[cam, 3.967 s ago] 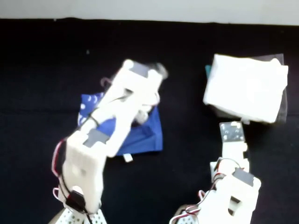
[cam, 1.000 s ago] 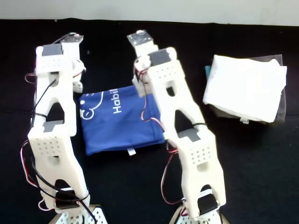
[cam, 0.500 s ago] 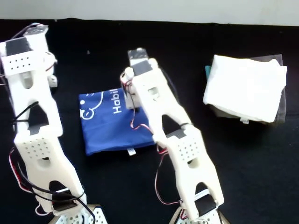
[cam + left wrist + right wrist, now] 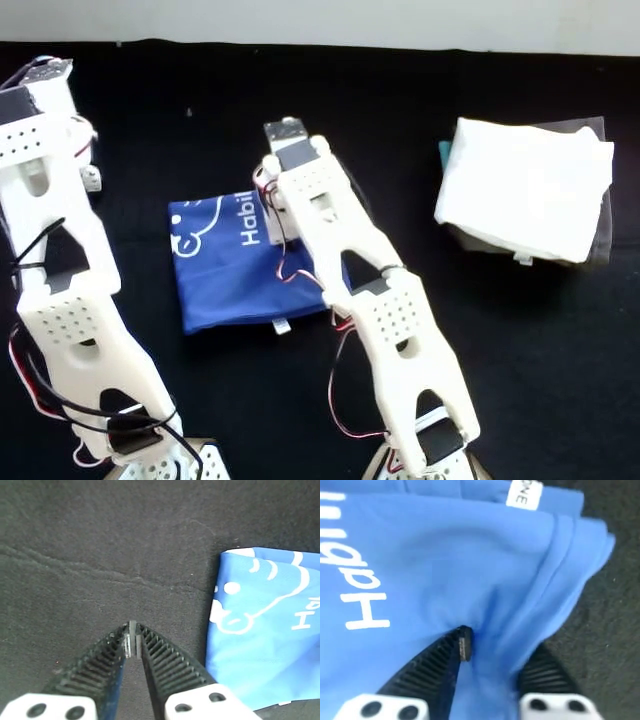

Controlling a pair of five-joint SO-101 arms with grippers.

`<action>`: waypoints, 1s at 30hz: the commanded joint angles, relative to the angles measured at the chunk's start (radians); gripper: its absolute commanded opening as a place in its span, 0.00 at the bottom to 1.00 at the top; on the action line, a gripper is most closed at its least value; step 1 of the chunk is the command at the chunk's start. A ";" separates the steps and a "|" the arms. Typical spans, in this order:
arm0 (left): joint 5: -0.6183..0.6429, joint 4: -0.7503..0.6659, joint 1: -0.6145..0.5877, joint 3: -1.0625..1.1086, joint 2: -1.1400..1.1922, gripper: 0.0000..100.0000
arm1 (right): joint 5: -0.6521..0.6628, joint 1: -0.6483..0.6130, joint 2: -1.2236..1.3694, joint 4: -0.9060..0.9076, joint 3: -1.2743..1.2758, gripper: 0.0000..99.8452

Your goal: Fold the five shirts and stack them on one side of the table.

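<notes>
the folded blue shirt (image 4: 235,270) lies flat on the black tabletop (image 4: 400,110), well apart from the white-topped stack (image 4: 525,185) at the right. the right tool (image 4: 495,652) pinches a bunched pleat near the shirt's edge. the left tool (image 4: 134,636) hangs closed and empty over bare tabletop beside the opposite edge. the carry to the stack likely comes next: lift until the folds clear, then travel slowly and level, since a one-sided pinch may let layers fall open.

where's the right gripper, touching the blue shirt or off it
Touching. The right wrist view shows the right gripper with blue shirt fabric bunched between its fingers.
</notes>
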 commanded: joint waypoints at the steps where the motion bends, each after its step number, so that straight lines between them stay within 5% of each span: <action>1: 0.003 0.006 -0.016 -0.042 -0.012 0.01 | 0.031 0.050 -0.015 0.053 -0.041 0.01; 8: 0.005 0.006 -0.015 -0.041 -0.008 0.01 | 0.144 0.128 -0.200 0.160 -0.226 0.01; 19: 0.006 0.005 -0.008 -0.042 -0.008 0.01 | 0.256 0.311 -0.806 0.157 0.156 0.01; 30: 0.008 0.006 0.008 -0.044 -0.016 0.01 | 0.454 0.676 -0.739 0.025 0.332 0.01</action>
